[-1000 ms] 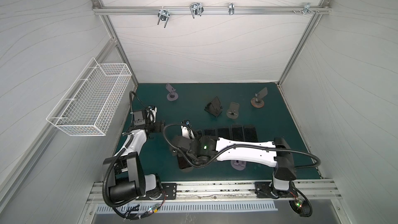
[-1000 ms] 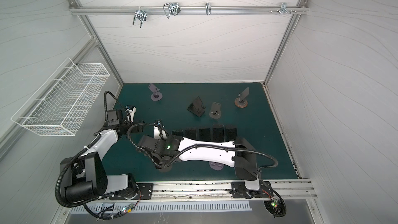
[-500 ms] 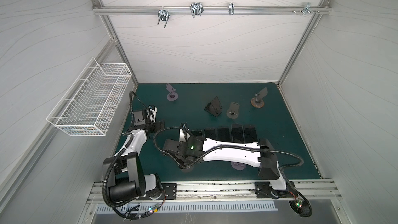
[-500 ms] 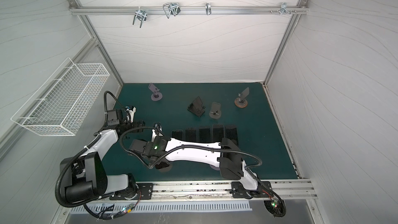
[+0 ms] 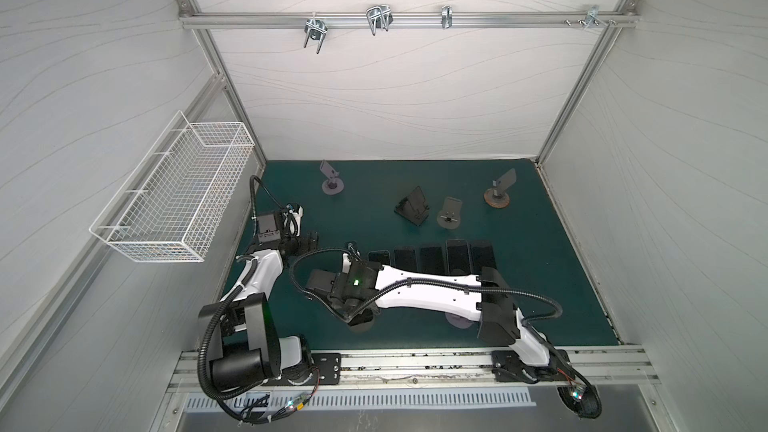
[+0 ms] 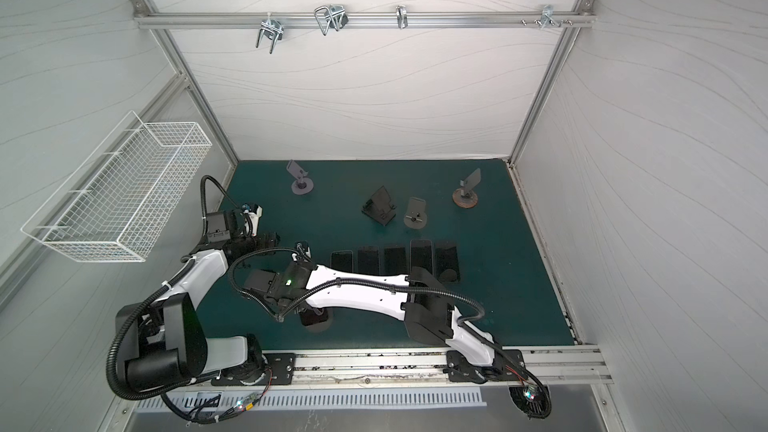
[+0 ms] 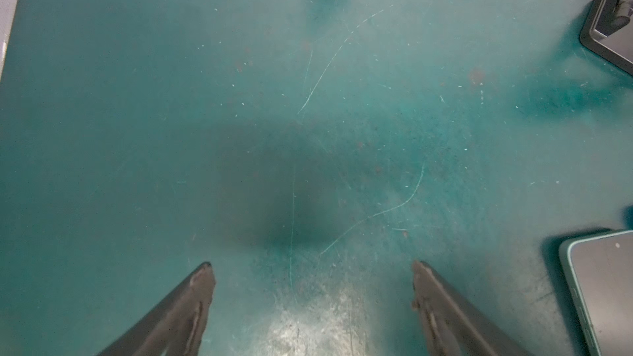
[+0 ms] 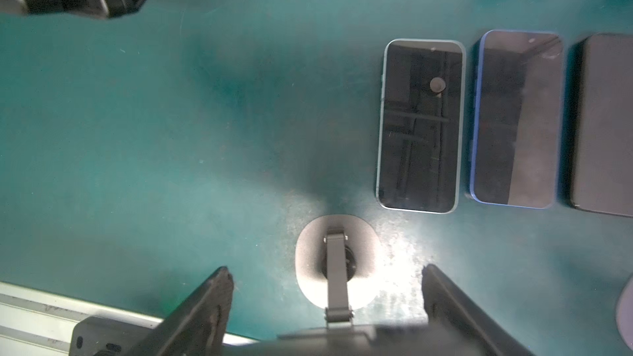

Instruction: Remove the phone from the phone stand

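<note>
Hovering with jaws spread and empty, the right gripper (image 8: pixel 325 268) straddles the phone stand (image 8: pixel 310 261); the phone (image 6: pixel 312 317) sits on it just beneath, rigid, glassy, likely slippery and breakable; its long side edges look the safest hold; loose phones (image 8: pixel 419 125) lie flat beyond.

I see a matt green mat (image 7: pixel 137 97), finely scratched and worn shiny in patches. The stand (image 8: pixel 337 265) looks matt grey, while the phones (image 8: pixel 419 128) at its one o'clock show glossy, mirror-like glass.
</note>
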### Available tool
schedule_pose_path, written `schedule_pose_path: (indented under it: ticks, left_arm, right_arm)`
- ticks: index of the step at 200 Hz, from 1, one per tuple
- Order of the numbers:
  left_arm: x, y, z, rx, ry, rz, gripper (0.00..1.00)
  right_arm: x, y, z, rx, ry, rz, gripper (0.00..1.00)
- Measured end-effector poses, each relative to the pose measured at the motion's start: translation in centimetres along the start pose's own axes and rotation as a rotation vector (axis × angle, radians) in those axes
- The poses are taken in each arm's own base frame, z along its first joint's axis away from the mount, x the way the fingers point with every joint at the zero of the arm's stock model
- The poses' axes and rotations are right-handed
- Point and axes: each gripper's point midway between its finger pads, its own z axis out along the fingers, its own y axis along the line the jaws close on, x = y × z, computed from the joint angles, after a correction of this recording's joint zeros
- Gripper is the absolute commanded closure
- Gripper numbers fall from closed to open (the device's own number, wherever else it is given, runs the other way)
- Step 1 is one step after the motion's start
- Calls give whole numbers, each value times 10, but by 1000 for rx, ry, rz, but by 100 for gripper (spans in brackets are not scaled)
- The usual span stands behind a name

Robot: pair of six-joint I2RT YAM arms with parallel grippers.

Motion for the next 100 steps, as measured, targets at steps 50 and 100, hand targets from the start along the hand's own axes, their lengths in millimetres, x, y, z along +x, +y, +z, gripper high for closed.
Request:
schedule_pose_path:
  ticks: [50,100]
  left_arm:
    - [0,1,0,-3,0,0,9]
    - [0,1,0,-4,1,0,9]
  right_arm:
    - [6,-6,6,24,43,-4,20]
    - [5,-8,7,36,23,-8,25]
